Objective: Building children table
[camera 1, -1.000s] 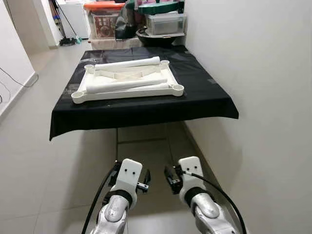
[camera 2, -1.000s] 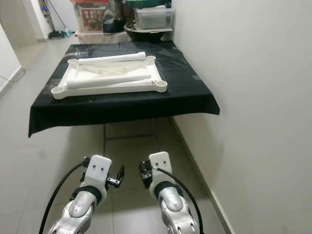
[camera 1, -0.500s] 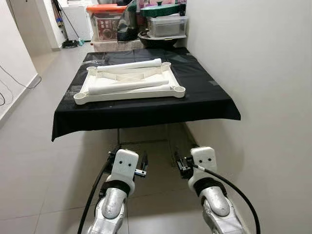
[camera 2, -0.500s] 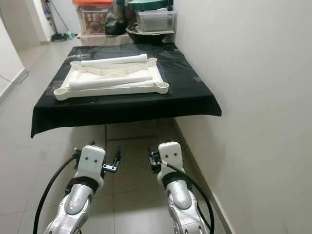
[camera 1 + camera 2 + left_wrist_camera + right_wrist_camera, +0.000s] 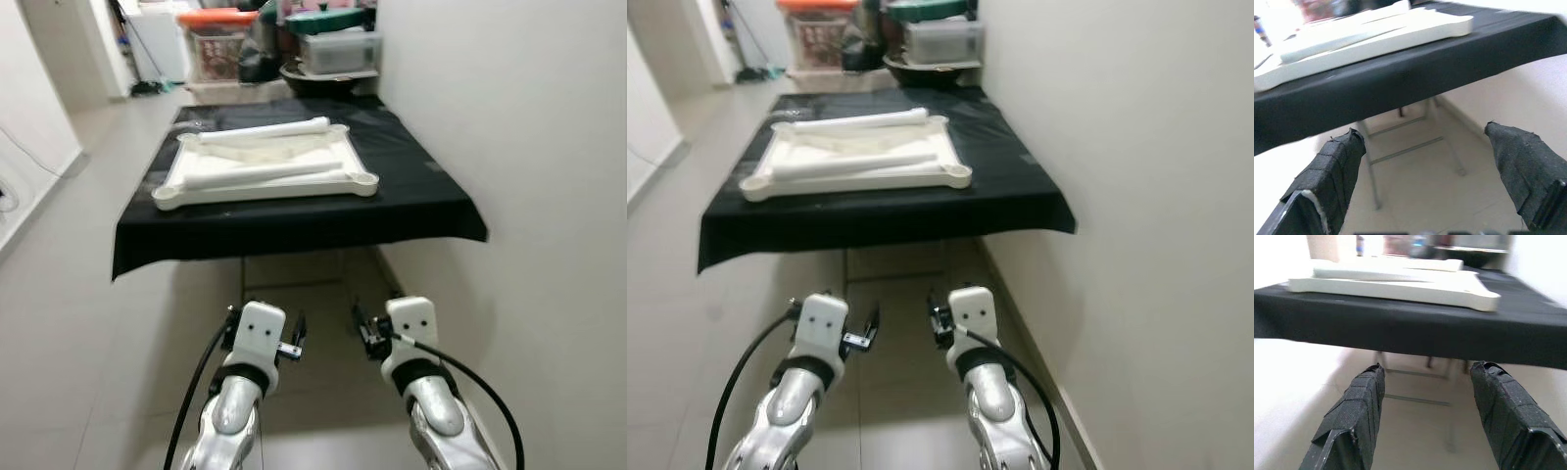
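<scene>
Assembly looks not begun: the white tabletop [image 5: 265, 176] lies on the black-covered bench [image 5: 411, 201] with loose legs [image 5: 263, 130] on it. Left tool [image 5: 266, 340] and right tool [image 5: 384, 333] hang released, below the bench edge.

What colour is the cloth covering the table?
Black. The cloth drapes over the table edge under the white tabletop piece, clearest in the left eye view.

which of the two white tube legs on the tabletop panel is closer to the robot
The white leg lying along the near edge of the white tabletop panel is closer. The other leg lies along the panel's far edge, toward the storage bins.
</scene>
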`<state>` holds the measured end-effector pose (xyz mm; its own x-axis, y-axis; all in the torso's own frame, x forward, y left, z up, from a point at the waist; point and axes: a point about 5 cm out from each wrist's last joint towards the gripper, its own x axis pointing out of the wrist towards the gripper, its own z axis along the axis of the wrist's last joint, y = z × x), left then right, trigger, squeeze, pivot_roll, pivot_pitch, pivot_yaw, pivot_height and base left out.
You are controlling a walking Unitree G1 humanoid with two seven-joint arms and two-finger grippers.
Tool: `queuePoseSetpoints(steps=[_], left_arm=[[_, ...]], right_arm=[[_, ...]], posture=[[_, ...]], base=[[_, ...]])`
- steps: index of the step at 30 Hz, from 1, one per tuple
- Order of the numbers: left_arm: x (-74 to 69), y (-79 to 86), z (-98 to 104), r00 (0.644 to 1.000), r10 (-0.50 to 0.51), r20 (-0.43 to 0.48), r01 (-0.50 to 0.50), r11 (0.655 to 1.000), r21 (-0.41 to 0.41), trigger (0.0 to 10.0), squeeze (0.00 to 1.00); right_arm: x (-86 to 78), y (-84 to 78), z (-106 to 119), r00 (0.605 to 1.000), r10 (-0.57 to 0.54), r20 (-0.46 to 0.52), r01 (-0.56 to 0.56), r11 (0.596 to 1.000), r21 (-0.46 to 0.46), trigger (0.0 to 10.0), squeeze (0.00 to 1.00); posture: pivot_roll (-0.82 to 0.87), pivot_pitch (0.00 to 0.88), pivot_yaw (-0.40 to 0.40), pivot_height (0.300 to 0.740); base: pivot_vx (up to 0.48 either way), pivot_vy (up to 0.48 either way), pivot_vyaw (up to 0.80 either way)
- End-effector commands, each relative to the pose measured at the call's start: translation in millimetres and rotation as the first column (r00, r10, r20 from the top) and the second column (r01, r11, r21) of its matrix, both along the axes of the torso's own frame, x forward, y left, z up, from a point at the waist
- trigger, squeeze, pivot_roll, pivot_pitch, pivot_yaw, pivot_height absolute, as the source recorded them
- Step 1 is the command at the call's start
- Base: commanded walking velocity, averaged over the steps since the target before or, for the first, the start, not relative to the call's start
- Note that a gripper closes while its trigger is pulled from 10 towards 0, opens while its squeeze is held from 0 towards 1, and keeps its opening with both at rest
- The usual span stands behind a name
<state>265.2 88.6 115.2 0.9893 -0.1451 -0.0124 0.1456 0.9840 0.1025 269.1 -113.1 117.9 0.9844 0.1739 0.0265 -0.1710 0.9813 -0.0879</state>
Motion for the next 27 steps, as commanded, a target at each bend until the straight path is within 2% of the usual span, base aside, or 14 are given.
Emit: queuePoseSetpoints(steps=[1,12,27], left_arm=[[0.1,-3.1,-3.3,1.000,-0.002,-0.017,0.001,1.000,-0.021,10.0,0.00],[-2.4,-4.9,-4.5,1.000,-0.014,-0.026,0.013,0.999,-0.036,10.0,0.00],[-3.3,-7.9,-4.6,0.999,-0.037,-0.017,0.036,0.999,-0.008,10.0,0.00]], right_arm=[[0.9,4.6,1.3,1.000,0.020,0.012,-0.020,1.000,0.003,10.0,0.00],[-0.3,3.5,-1.1,1.000,0.019,0.000,-0.019,1.000,0.010,10.0,0.00],[-1.0,4.0,-4.3,0.999,0.026,-0.034,-0.025,0.999,0.044,10.0,0.00]], posture=[[-0.01,0.000,-0.004,0.740],[0.01,0.000,-0.008,0.740],[0.01,0.000,-0.010,0.740]], base=[[0.000,0.000,0.80],[0.000,0.000,0.80],[0.000,0.000,0.00]])
